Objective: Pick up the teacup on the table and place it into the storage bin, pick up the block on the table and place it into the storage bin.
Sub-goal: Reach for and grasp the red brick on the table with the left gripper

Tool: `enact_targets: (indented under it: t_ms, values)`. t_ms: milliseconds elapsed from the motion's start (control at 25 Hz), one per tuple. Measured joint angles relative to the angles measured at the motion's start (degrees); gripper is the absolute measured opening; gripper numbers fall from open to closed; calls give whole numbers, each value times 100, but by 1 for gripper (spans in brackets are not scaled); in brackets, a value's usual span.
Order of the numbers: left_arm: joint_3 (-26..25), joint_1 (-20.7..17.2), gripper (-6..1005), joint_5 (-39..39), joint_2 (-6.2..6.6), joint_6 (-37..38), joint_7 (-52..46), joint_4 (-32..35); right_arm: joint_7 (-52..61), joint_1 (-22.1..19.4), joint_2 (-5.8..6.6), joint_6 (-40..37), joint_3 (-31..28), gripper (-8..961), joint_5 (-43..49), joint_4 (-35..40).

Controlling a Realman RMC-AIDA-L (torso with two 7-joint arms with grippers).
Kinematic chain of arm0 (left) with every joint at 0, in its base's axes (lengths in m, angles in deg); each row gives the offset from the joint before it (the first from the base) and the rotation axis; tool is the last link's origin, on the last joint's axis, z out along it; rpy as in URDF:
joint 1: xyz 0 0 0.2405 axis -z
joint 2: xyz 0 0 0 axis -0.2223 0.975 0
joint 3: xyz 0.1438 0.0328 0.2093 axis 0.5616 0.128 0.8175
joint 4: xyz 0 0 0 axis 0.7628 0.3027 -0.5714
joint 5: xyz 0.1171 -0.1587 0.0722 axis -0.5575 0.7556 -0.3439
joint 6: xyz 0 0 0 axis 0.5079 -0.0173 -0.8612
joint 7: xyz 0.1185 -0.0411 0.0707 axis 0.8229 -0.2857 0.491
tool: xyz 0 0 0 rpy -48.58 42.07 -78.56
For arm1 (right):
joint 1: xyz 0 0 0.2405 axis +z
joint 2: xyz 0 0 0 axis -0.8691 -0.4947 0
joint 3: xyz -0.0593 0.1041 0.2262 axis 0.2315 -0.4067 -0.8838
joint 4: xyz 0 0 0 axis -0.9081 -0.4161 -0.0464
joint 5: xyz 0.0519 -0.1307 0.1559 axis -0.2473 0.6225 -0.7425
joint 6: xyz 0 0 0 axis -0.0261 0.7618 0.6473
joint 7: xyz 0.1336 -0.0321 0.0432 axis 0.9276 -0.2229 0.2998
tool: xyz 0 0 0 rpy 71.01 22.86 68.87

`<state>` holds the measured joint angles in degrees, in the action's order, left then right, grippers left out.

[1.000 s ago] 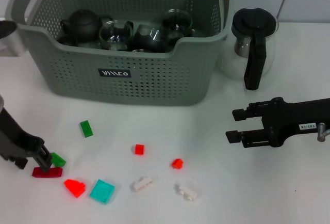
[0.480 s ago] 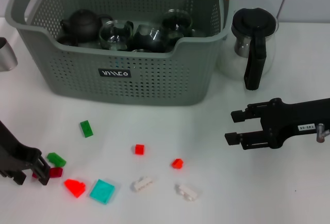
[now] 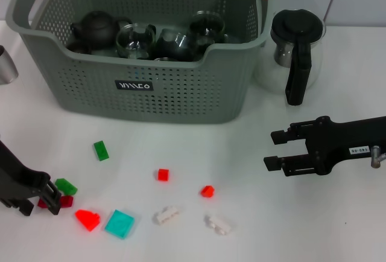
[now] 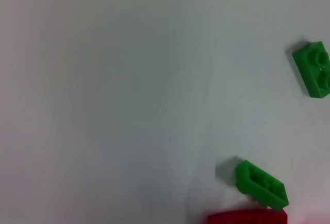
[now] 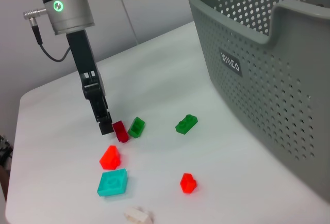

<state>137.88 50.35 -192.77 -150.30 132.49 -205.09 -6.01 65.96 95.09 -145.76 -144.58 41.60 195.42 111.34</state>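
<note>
1. My left gripper (image 3: 39, 203) is down at the table surface at the far left edge of the head view, its black fingers astride the small dark red flat plastic block (image 3: 62, 201). Fingers look narrowly parted; whether they have closed on the block I cannot tell.
2. Key relation: the dark red block sits at the fingertips, its long axis running left to right. A small green studded brick (image 3: 65, 186) lies touching or just beside it on the bin side, so I judge there is a risk of catching both.
3. The large grey perforated plastic storage bin (image 3: 181, 93) stands ahead and to the right of that gripper, well apart.
4. My right gripper (image 3: 274, 148) hovers open and empty at the right, far from this block, so the left arm is the nearer.
</note>
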Motion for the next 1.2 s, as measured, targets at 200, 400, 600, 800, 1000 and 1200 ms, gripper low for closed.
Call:
enact_targets:
  t_ms: [200, 400, 600, 800, 1000, 1200]
  values:
    - [-11, 6, 535, 0, -1, -20, 0, -21, 0, -2, 0, 0, 0, 700, -1, 0]
    - [-10, 85, 534, 0, -17, -61, 54, -123, 0, -2, 0, 0, 0, 700, -1, 0]
    - [14, 240, 533, -1, -44, -71, 149, -307, 0, -2, 0, 0, 0, 700, -1, 0]
    - [26, 324, 532, 0, -66, -71, 186, -338, 0, -10, 0, 18, 0, 699, -1, 0]
    - [28, 489, 531, 7, -137, -96, 280, -513, 0, -11, 0, 27, 0, 699, -1, 0]
    - [19, 610, 530, 9, -235, -119, 432, -590, 0, -11, 0, 25, 0, 700, -1, 0]
